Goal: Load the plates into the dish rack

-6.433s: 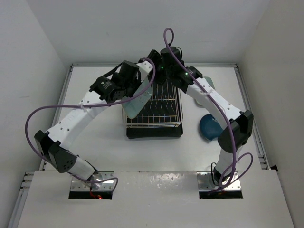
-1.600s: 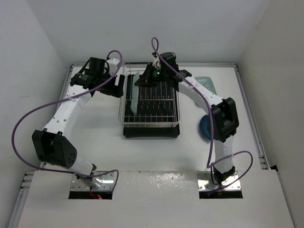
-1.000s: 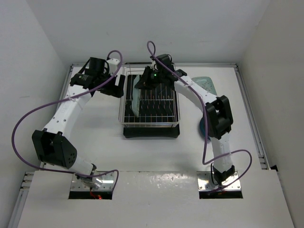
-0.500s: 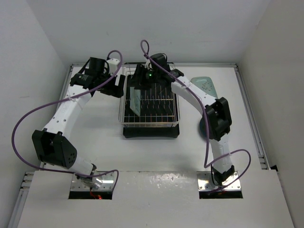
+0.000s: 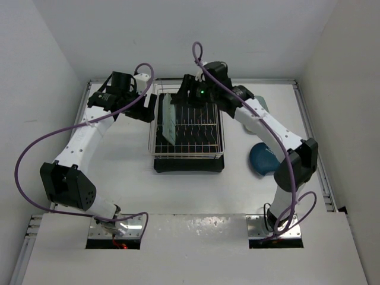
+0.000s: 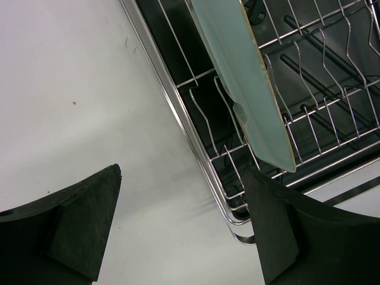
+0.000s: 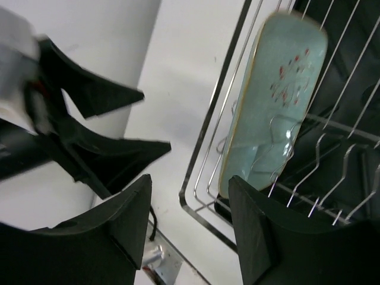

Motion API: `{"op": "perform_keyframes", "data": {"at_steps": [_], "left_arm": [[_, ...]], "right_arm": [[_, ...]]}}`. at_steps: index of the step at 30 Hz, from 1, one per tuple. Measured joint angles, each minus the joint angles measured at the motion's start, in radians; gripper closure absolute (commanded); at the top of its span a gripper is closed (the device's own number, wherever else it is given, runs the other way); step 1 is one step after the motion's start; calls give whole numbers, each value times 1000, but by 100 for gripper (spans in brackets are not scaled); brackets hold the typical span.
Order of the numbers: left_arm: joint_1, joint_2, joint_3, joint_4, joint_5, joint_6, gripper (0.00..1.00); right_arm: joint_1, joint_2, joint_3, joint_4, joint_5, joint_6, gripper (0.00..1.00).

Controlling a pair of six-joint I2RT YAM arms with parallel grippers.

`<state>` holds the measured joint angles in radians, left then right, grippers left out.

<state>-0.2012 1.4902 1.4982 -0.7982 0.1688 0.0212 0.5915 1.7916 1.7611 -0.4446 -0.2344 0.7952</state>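
A mint plate (image 5: 168,119) stands on edge in the left slots of the rack (image 5: 190,155), tilted against the wire dividers. The rack sits in the middle of the bench (image 5: 119,172). A blue bowl (image 5: 261,159) lies on the bench to the rack's right, apart from it. The right gripper (image 7: 190,228) hangs above the mint plate, half open and empty. The left gripper (image 6: 178,237) hovers just outside the rack's left rim, wide apart, holding nothing.

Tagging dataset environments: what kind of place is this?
Likely a lab test enclosure, not a kitchen: plain white walls box in a white table, where the dish rack stands with no sink or counter.
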Motion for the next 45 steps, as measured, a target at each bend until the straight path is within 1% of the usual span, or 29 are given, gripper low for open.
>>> {"op": "perform_keyframes", "data": {"at_steps": [3, 7, 9, 10, 11, 13, 14, 15, 17, 18, 20, 22, 24, 27, 28, 29, 30, 31, 33, 34, 45], "left_arm": [[0, 0, 0, 0, 0, 0, 12], [0, 0, -4, 3, 0, 0, 12], [0, -1, -16, 4, -1, 0, 12], [-1, -1, -25, 6, -2, 0, 12], [-2, -1, -40, 8, -5, 1, 12], [-3, 0, -72, 10, -7, 1, 12], [-6, 1, -90, 10, -8, 1, 13], [-8, 3, -106, 10, -8, 1, 13], [-15, 14, -127, 10, -12, 1, 16], [-19, 21, -134, 11, -13, 1, 20], [-29, 31, -146, 12, -13, 2, 23], [-35, 36, -148, 14, -13, 2, 28], [-35, 38, -148, 19, -14, 4, 31], [-35, 39, -156, 31, -16, 4, 32], [-35, 39, -163, 32, -16, 4, 34], [-35, 40, -171, 32, -16, 4, 36], [-35, 42, -179, 31, -15, 4, 38], [-35, 43, -186, 32, -14, 5, 40], [-35, 49, -196, 30, -8, 4, 41], [-35, 51, -200, 31, -4, 4, 41], [-35, 72, -206, 37, 12, 3, 41]], "right_arm": [[47, 32, -41, -6, 7, 23, 52], [95, 116, -80, -8, 5, 55, 52], [105, 146, -85, -10, 3, 65, 55], [107, 158, -87, -8, 2, 70, 55], [108, 164, -92, -4, 0, 76, 58], [108, 169, -98, 6, -4, 87, 60], [108, 169, -99, 13, -5, 93, 65], [108, 170, -99, 22, -5, 97, 68], [108, 170, -100, 43, -6, 108, 73], [108, 170, -100, 53, -6, 110, 75], [108, 173, -102, 71, -7, 123, 75], [108, 176, -108, 80, -9, 133, 75], [108, 185, -109, 88, -10, 141, 76], [109, 207, -111, 96, -9, 151, 76], [108, 214, -111, 95, -8, 152, 77], [108, 221, -111, 95, -8, 155, 79], [108, 225, -111, 97, -11, 158, 85], [108, 225, -111, 99, -12, 159, 88], [108, 225, -111, 106, -12, 162, 94], [108, 225, -111, 109, -12, 162, 100], [79, 223, -115, 145, -36, 242, 100]]}}
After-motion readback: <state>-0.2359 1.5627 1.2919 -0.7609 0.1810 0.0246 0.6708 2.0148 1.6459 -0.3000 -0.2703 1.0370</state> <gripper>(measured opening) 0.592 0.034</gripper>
